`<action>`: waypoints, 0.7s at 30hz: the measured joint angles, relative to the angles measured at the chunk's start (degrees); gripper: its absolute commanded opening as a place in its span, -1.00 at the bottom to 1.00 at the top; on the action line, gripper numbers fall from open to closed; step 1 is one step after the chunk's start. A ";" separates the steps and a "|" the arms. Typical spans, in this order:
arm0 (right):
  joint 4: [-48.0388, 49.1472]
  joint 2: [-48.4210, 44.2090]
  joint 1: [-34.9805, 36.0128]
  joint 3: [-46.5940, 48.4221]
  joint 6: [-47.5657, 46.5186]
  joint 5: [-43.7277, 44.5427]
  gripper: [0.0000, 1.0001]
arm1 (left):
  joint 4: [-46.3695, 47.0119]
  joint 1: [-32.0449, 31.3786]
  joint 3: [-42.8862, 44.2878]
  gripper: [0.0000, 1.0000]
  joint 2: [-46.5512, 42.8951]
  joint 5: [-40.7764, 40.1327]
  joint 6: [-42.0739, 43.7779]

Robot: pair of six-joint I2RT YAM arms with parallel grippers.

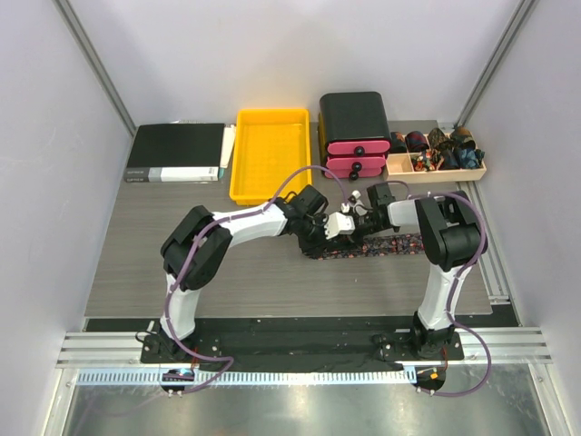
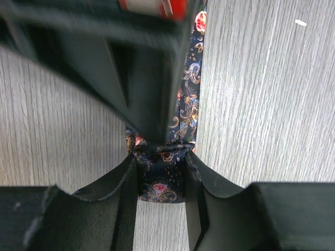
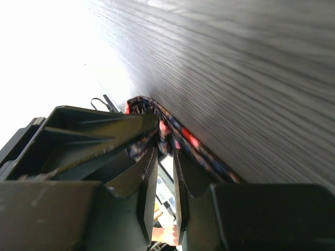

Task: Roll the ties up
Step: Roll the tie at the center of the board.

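The tie [image 2: 187, 112] is smooth printed cloth, the table [image 2: 261, 104] matt grey wood-grain, the left pincer [image 2: 161, 157] matt black plastic.

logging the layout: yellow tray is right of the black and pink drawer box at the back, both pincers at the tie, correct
No: the top external view shows the yellow tray left of the black and pink drawer box, not right. Both stand at the back, and the left pincer and right pincer are at the tie.

The top view looks down from the front over the whole table [image 1: 182, 263]. Left wrist faces straight down, right wrist skims low, both close; all share the tie [image 1: 399, 243] [image 2: 188, 104] [image 3: 180, 137].
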 measured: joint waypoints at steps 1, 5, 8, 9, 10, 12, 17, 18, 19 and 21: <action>-1.25 -0.15 -0.79 0.39 -0.74 -0.07 -0.50 | -0.15 -0.07 0.11 -0.57 0.04 -0.13 0.00; -5.29 -0.76 -3.28 2.19 -3.69 -0.09 -0.47 | -1.46 -0.13 1.33 -0.57 0.63 -0.33 0.13; -6.69 -1.22 -4.26 3.17 -5.16 -0.07 -0.46 | -3.41 -0.13 2.91 -0.56 1.33 -0.35 0.17; -6.71 -1.49 -4.26 3.21 -5.27 -0.07 -0.44 | -4.24 -0.15 3.54 -0.56 1.62 -0.37 0.22; -6.64 -1.77 -4.13 3.17 -5.22 -0.09 -0.43 | -4.76 -0.15 3.93 -0.55 1.81 -0.39 0.42; -5.29 -2.45 -3.56 2.62 -4.24 -0.15 -0.41 | -5.75 -0.28 4.59 -0.54 2.05 -0.81 1.16; 4.22 -3.76 -1.55 -2.29 2.10 -0.98 -0.33 | -7.61 -0.59 5.90 -0.53 2.58 -2.58 2.62; 5.92 -3.76 -1.01 -3.19 3.54 -0.98 -0.32 | -7.80 -0.63 6.03 -0.53 2.67 -2.73 2.84; 7.93 -3.76 -0.44 -4.13 5.07 -1.01 -0.31 | -7.91 -0.68 6.12 -0.53 2.69 -2.80 2.91; 9.60 -3.76 0.46 -4.87 6.40 -0.98 -0.30 | -8.26 -0.68 6.23 -0.53 2.73 -3.06 3.02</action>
